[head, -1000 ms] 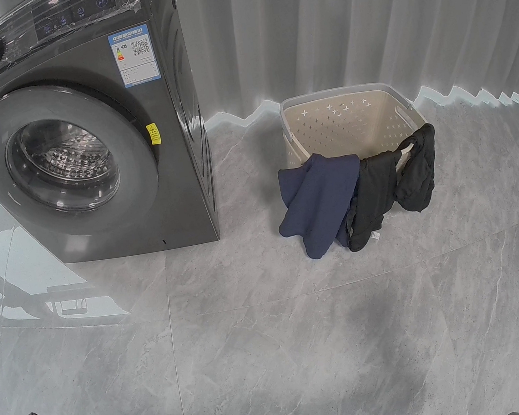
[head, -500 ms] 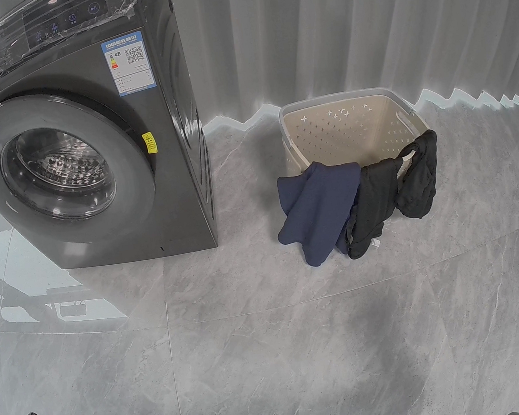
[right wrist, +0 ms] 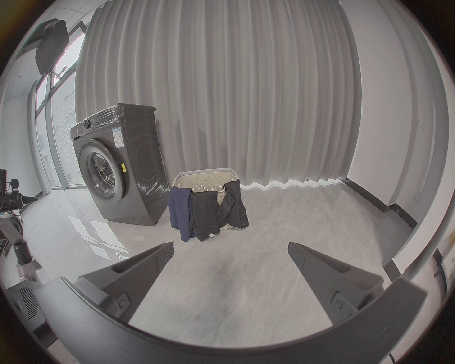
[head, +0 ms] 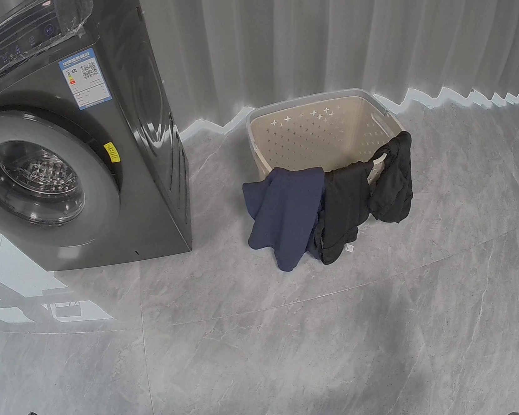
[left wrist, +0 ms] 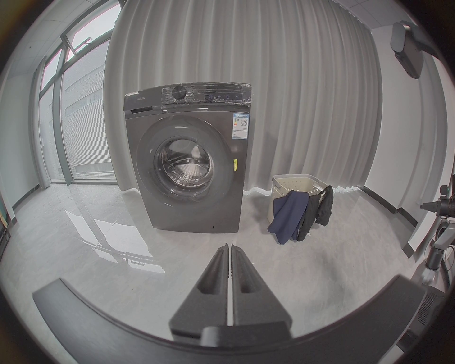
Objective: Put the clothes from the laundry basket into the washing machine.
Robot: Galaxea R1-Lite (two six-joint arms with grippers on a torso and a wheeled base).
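A dark grey washing machine (head: 66, 173) stands on the floor at the left, its round door (head: 32, 181) shut. To its right sits a beige laundry basket (head: 309, 102). A navy garment (head: 285, 214) and two black garments (head: 343, 210) (head: 394, 178) hang over its near rim down to the floor. My left gripper (left wrist: 229, 246) is shut with nothing in it, low and well short of the machine (left wrist: 189, 161). My right gripper (right wrist: 231, 246) is open and holds nothing, far short of the basket (right wrist: 204, 176).
A grey curtain (head: 323, 20) hangs behind the machine and basket. Glossy grey floor tiles (head: 279, 354) stretch bare between me and the basket. A tall window (left wrist: 80, 104) lies left of the machine, and a wall with a dark skirting (right wrist: 374, 199) runs along the right.
The whole head picture has slid left, so the camera has moved. The machine, basket and clothes keep their places relative to each other, and both grippers sit at the same spots.
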